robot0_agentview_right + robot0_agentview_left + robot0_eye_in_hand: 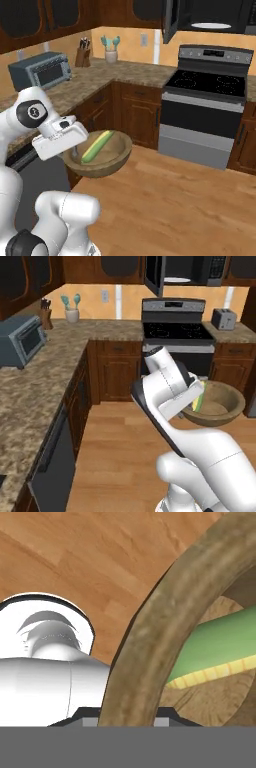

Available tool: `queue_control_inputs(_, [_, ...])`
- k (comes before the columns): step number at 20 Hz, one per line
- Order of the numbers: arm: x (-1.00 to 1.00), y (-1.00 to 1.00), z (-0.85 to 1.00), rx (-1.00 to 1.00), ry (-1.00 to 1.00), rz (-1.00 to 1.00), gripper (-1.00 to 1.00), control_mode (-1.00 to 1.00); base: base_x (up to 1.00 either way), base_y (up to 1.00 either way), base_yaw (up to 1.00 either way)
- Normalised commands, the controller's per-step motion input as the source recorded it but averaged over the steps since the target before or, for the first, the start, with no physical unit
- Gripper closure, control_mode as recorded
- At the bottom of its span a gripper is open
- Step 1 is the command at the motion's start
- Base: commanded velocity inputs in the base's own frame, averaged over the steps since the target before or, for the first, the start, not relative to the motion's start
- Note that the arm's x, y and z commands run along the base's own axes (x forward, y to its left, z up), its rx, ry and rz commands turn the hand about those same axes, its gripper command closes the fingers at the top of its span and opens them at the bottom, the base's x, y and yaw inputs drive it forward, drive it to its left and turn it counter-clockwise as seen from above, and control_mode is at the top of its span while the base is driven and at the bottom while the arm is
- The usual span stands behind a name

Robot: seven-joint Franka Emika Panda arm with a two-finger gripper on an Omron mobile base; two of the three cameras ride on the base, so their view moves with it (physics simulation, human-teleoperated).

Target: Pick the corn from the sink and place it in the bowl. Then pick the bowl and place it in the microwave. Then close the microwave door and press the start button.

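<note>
The bowl (102, 157) is held aloft over the wooden floor (175, 200), its near rim clamped by the closed gripper (75, 150). The corn (97, 146) is kept inside it, so both can be carried towards the open microwave (210, 17).

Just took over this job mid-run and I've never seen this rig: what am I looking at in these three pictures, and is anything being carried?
The white jointed arm is a robot on a driving base in a rendered kitchen. Two pictures look forward from behind it, on its left and right; the third looks along its hand. Its gripper is shut on the rim of the round tan-brown wooden bowl, held in the air above the wooden floor. The yellow cob of corn with a green husk along its side lies inside. The black microwave hangs above the stove, door open.
</note>
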Motion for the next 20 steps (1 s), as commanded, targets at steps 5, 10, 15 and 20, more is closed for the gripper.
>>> queue_control_inputs(5, [0.0,0.0,0.0,0.0,0.0,0.0,1.0,1.0,0.93,-0.95,-0.19])
queue_control_inputs(10, [0.0,0.0,0.0,0.0,0.0,0.0,1.0,1.0,1.0,-0.82,-0.09])
queue_control_inputs(15, [0.0,0.0,0.0,0.0,0.0,0.0,1.0,1.0,1.0,-0.58,-0.04])
queue_control_inputs(20, [0.0,0.0,0.0,0.0,0.0,0.0,1.0,1.0,1.0,-0.32,0.0])
